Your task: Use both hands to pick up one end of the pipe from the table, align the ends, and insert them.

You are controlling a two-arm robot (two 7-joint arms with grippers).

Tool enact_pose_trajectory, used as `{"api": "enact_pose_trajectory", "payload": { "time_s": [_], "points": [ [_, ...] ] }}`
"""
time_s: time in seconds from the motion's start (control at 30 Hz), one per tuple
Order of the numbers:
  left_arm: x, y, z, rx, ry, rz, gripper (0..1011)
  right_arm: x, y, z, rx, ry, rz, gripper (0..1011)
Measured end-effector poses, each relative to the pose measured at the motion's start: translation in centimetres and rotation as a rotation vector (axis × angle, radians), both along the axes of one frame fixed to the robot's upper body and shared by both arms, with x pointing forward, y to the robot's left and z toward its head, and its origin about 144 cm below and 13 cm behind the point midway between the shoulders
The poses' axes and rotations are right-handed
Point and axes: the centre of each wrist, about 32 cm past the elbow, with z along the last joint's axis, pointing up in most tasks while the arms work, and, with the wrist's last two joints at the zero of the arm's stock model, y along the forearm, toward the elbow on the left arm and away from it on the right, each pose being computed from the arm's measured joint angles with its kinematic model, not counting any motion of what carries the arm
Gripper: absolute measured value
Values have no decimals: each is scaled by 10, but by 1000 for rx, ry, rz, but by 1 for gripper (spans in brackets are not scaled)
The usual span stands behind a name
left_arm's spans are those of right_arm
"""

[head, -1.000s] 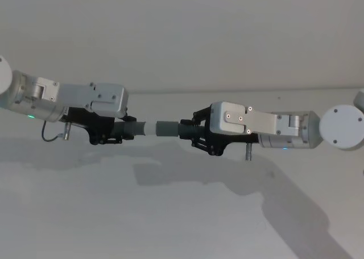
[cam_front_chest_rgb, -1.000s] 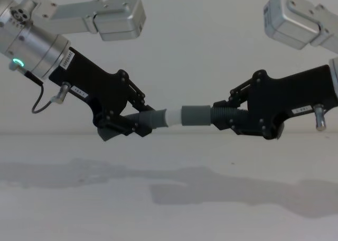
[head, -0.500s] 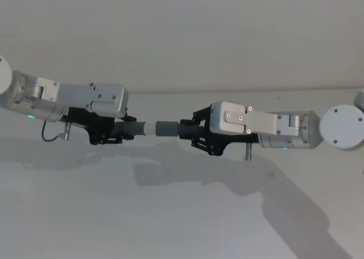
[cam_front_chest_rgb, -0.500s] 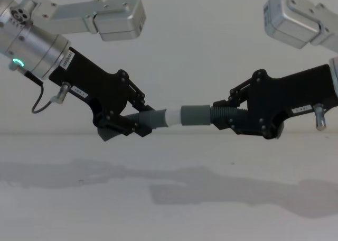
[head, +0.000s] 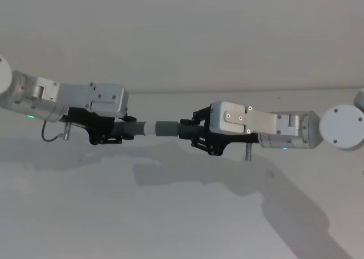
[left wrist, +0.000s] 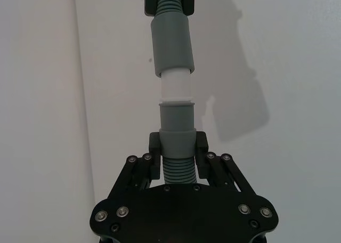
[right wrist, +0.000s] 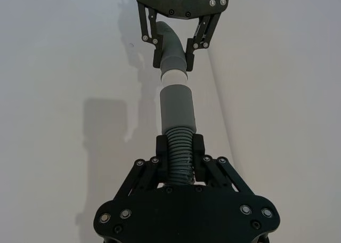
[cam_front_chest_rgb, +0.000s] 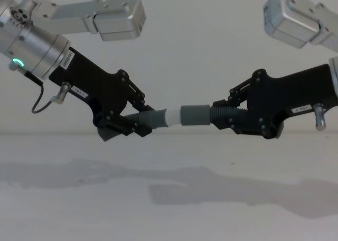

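Pale grey wall (head: 182,37) behind, plain and bare; dark shadows (head: 239,179) lying across the surface below it.

The right black two-finger tool (right wrist: 180,147) clamps the ribbed part of a dark grey tube piece (right wrist: 178,118). Its open mouth meets the white tip (right wrist: 173,78) of the grey piece in the left tool (right wrist: 171,59).

Both arms raised above table level, reaching inward toward each other. Left gripper (cam_front_chest_rgb: 138,123) angled downward from upper left, green ring light on its wrist, jaws clamped. Right gripper (cam_front_chest_rgb: 226,119) comes in roughly level from right, jaws clamped. Grippers face tip to tip, near but apart.
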Motion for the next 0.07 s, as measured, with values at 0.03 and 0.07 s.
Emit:
{"api": "enact_pose_trajectory", "payload": {
  "time_s": [0.03,0.07],
  "points": [
    [0,0,0,0,0,0,336,0,0,0,0,0,0,238],
    [0,0,0,0,0,0,336,0,0,0,0,0,0,238]
  ]
}}
